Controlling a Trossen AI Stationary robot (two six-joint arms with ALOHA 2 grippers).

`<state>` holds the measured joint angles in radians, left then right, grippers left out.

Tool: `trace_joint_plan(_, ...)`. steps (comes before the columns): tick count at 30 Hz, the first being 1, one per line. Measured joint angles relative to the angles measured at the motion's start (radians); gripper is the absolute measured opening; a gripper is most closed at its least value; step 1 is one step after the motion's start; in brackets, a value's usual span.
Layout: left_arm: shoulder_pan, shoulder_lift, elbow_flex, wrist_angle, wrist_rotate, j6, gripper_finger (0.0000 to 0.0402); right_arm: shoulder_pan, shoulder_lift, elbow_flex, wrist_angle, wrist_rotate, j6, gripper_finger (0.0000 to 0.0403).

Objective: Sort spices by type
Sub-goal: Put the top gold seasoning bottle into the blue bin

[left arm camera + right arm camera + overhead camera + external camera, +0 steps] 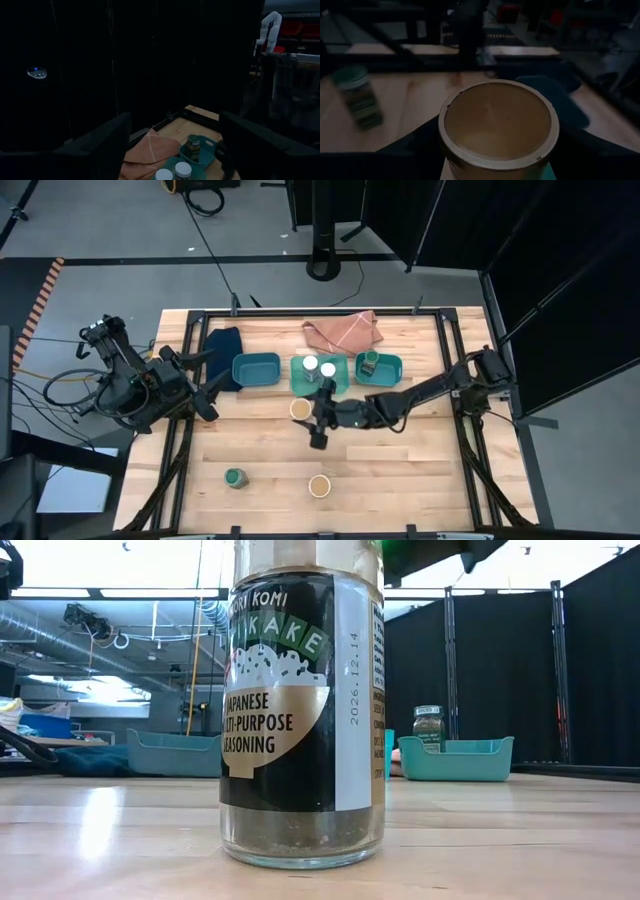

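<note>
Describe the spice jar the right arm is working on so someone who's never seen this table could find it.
Start at the middle teal tray holding two white-lidded jars. Beside its near left corner is a tan-lidded jar, held up in the right gripper. The other tan-lidded jar stands alone near the front edge.

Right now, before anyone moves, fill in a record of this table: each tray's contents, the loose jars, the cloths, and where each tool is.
left tray: empty
middle tray: two white-lidded jars
right tray: one sorted green-lidded jar
loose on table: loose green-lidded jar, loose tan-lidded jar
right tool: holding up the other tan-lidded jar, just in front of the middle tray
left tool: open, waiting at the table's left edge
cloths: pink cloth, dark blue cloth
</note>
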<state>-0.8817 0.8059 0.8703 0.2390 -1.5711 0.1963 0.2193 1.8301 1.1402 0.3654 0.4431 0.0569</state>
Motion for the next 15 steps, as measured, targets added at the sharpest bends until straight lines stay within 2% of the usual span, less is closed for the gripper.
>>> trace_joint_plan(4, 0.000, 0.000, 0.000, 0.000, 0.000, 0.000, 0.0308, -0.048, 0.000, 0.034, -0.002, -0.010, -0.039, 0.0285)
trace_joint_plan(15, 0.000, 0.000, 0.000, 0.000, 0.000, 0.000, 0.0308, -0.189, 0.001, 0.090, 0.022, -0.136, -0.112, 0.0285)
